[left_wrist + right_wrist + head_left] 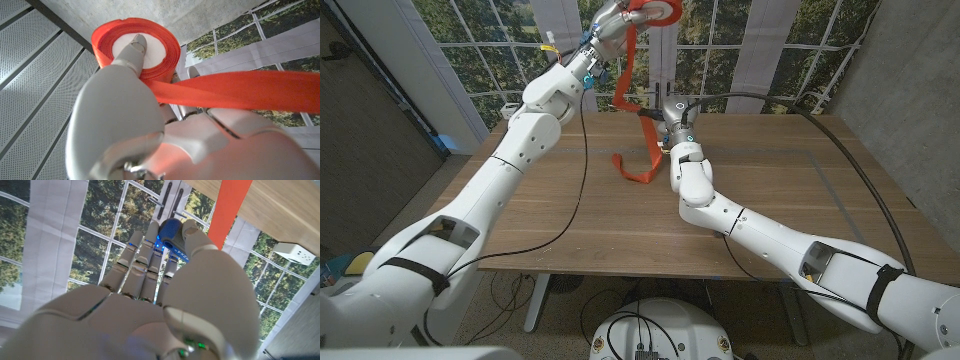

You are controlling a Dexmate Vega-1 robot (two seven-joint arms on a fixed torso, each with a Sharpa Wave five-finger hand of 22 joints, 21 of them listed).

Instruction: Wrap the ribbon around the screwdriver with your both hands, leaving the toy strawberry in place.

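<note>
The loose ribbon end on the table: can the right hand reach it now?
Probably not yet. The right hand is gripping the screwdriver, so it is not free. The ribbon end lies on the table just beside that arm, with nothing between, so it looks near enough once the hand lets go.

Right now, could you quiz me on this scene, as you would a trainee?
1. True or false: the ribbon roll lies on the table.
2. Which hand holds the roll? A) left hand B) right hand C) neither
3. Fill in: the handle tip in the right hand's fingers is coloured ____.

Key:
1. False; it is held up high, with ribbon trailing down to the table.
2. A
3. Blue; see the screwdriver in the right wrist view.
</note>
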